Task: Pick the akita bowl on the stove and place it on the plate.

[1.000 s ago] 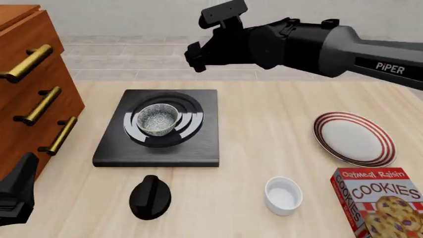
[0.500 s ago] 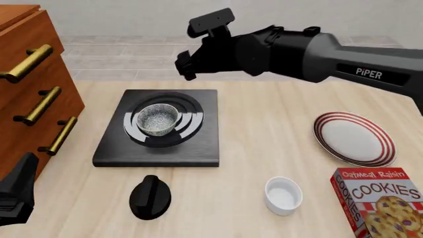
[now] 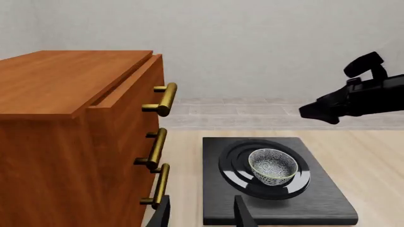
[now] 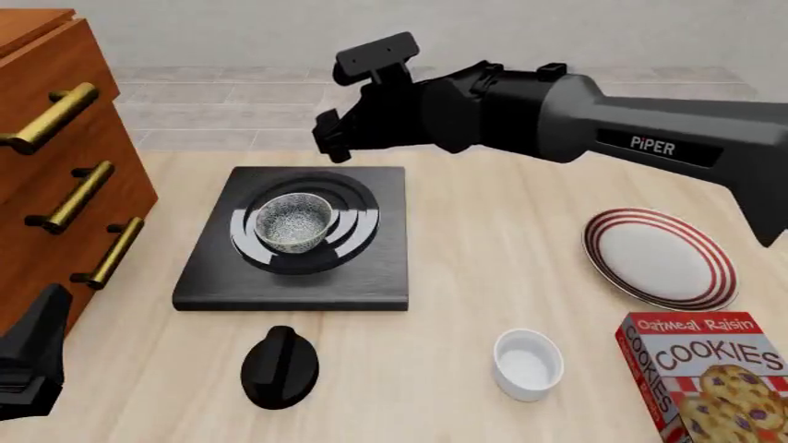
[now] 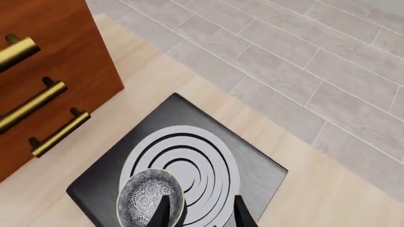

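The akita bowl [image 4: 294, 221], speckled grey-white inside, sits upright on the ringed burner of the black stove [image 4: 369, 277]. My right gripper [image 4: 330, 140] hovers open above the stove's far edge, well above the bowl and apart from it. In the right wrist view the bowl [image 5: 148, 203] lies mostly behind its left fingertip, with the stove [image 5: 252, 175] below. The red-striped plate [image 4: 659, 258] lies bare at the right. My left gripper [image 4: 31, 365] rests open at the near left, its wrist view showing the bowl [image 3: 273, 165] beyond its fingers [image 3: 242, 215].
A wooden drawer cabinet [image 4: 62, 157] with brass handles stands to the left of the stove. A black round knob [image 4: 280, 366] lies in front of the stove. A white ramekin [image 4: 527, 363] and a cookies box [image 4: 714, 378] sit near the front right.
The right arm has swung leftward, bringing its gripper over the stove's far edge. The bowl and the left gripper have not moved.
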Available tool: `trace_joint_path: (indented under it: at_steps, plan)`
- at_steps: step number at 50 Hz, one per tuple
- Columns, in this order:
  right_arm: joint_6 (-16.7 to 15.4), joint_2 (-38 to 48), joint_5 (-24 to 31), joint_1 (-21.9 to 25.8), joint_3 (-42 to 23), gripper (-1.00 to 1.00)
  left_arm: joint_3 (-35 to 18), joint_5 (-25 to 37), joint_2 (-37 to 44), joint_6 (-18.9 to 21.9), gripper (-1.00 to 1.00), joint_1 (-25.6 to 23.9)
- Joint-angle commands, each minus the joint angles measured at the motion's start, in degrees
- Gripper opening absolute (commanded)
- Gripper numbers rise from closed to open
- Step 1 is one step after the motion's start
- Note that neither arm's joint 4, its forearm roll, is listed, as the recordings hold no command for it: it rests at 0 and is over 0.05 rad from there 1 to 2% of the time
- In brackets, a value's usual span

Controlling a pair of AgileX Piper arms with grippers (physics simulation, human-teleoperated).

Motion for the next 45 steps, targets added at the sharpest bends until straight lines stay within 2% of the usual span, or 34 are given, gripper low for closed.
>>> trace_joint_path:
  at_steps: [1, 26, 45]
  plan:
    - [0.75, 2.25, 0.40, -0.69, -1.81, 1.00, 0.00, 0.00, 0.00, 0.00, 1.00, 0.00]
    - [4.54, 5.13, -1.73, 0.33, -1.22, 1.00, 0.00, 0.00, 0.00, 0.00, 1.00, 0.00]
    - [6.10, 7.73, -2.27, 0.68, -2.01, 1.00, 0.00, 0.00, 0.00, 0.00, 1.00, 0.00]
